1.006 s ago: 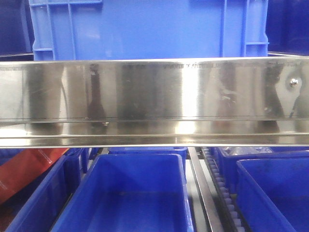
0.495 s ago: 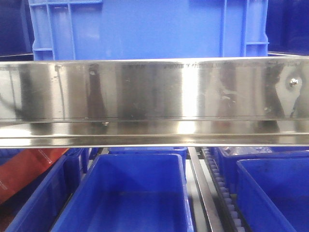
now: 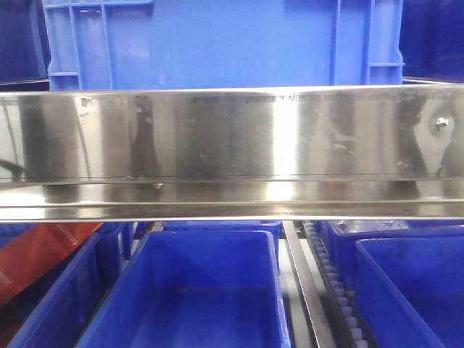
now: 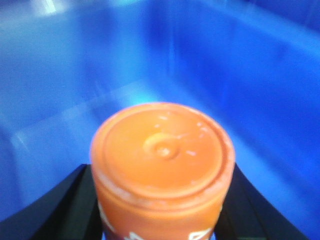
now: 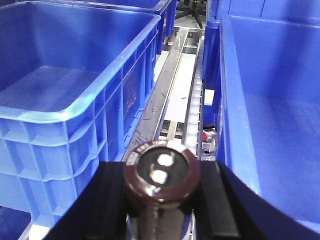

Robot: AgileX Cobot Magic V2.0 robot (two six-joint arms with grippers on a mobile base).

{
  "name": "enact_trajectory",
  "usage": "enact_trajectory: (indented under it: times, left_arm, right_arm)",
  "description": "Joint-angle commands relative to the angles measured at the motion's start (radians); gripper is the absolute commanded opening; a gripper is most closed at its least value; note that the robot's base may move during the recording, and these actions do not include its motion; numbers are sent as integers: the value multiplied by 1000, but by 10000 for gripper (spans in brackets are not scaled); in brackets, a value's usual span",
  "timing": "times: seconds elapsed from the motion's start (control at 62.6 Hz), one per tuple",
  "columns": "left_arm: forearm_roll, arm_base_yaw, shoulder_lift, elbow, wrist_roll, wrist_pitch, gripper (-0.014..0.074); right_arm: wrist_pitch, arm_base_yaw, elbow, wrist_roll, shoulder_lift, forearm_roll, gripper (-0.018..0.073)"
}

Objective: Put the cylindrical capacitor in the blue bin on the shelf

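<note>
Brown and glossy, the cylindrical capacitor (image 5: 161, 172) sits at lower centre of the right wrist view, with two silver terminals on its round top. The right gripper (image 5: 162, 197) pinches it between black fingers. Behind it the roller track (image 5: 194, 105) runs up between a ribbed left bin (image 5: 55, 135) and a smooth right bin (image 5: 240, 110). The left gripper (image 4: 160, 215) clamps a shiny orange cylinder (image 4: 162, 150) inside a blue bin (image 4: 250, 75). On the shelf (image 3: 232, 138), the polished steel rail's reflections at far left have shifted since a second ago; its bins look unchanged.
</note>
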State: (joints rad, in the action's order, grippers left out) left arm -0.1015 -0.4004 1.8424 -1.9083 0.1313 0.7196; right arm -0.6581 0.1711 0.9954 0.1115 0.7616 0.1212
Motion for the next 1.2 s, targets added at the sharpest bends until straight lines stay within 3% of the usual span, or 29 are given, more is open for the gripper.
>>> enact_trajectory:
  times: [0.0,0.096,0.367,0.495,0.719,0.814,1.054,1.182]
  left_arm:
    - [-13,-5,7,-15,1,-23,-104]
    - [-20,-5,23,-15,1,-13,-22]
    - [-25,-5,21,-17,-4,-1,510]
    - [-26,-5,-7,-17,-5,1,596]
    - [-19,0,-124,-17,-5,61,501]
    - [1,10,-184,-17,-5,120,360]
    - [10,81,-318,-17,-6,305,-99]
    - [-1,113,-402,44,-12,302,-111]
  right_arm:
    - [32,2,9,2,-5,-1,-162]
    - [32,2,9,2,-5,-1,-162]
    - [30,2,9,2,-5,-1,-162]
    - [30,2,9,2,-5,-1,-162]
    - [30,2,9,2,-5,-1,-162]
    - [30,2,9,2,-5,-1,-162]
    - [30,2,9,2,-5,3,-162]
    - [30,2,9,2,-5,9,-162]
